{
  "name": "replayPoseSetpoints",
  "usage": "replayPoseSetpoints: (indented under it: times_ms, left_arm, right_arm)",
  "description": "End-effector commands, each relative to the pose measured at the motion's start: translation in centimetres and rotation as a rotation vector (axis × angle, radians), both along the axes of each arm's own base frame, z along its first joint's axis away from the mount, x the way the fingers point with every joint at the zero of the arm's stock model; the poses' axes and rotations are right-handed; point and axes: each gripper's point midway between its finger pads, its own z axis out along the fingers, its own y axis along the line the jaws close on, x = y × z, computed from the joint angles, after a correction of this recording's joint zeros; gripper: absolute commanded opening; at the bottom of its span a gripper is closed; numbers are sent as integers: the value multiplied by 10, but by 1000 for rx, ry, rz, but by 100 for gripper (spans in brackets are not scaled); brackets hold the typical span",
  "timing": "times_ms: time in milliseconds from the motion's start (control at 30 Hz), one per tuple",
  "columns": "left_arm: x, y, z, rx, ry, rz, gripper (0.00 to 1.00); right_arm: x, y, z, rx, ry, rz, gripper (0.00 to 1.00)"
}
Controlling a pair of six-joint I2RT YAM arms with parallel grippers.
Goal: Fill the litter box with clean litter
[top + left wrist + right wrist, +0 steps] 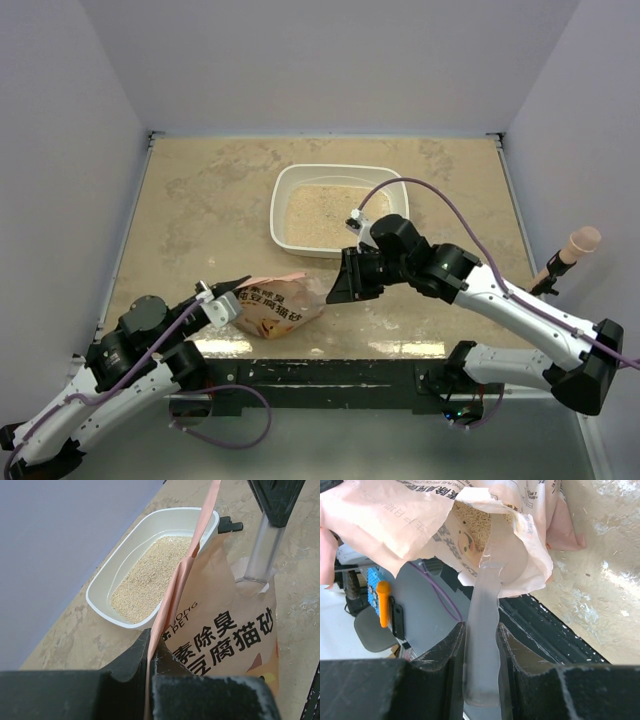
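The white litter box [279, 205] sits at the table's middle back with pale beige clean litter [335, 215] spread in it; both show in the left wrist view, box [127, 550] and litter [142, 577]. The orange-pink printed bag [280, 305] stands near the front edge, mouth open. My left gripper [226, 299] is shut on the bag's pink edge [172, 605]. My right gripper [347, 280] is shut on the handle of a translucent scoop [484, 645], whose head reaches into the bag's mouth [502, 555], where more litter [475, 522] shows.
A peach-tipped tool [578, 243] stands on a black holder at the right edge. Grey walls enclose the table on three sides. A black strip [330, 368] runs along the front edge. Scattered granules [600, 580] lie on the tabletop near the bag.
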Motion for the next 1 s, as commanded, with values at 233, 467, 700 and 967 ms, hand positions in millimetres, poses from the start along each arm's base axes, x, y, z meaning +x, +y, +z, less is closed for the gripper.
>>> replayPoseSetpoints:
  times_ms: [233,467,700,967]
  left_arm:
    - [-3,-2,32,-115,-59,-12,0]
    - [-4,0,33,-118,-67,-12,0]
    - [-4,2,34,-122,-81,-10,0]
    - [-5,2,35,-128,-86,-10,0]
  right_arm:
    - [35,6,-16,-161,-38,-110,0]
    - [32,41,-51,-145,18,-77,0]
    - [11,78,-92,-27,123,-17,0]
    - [-6,82,-83,123,149,32,0]
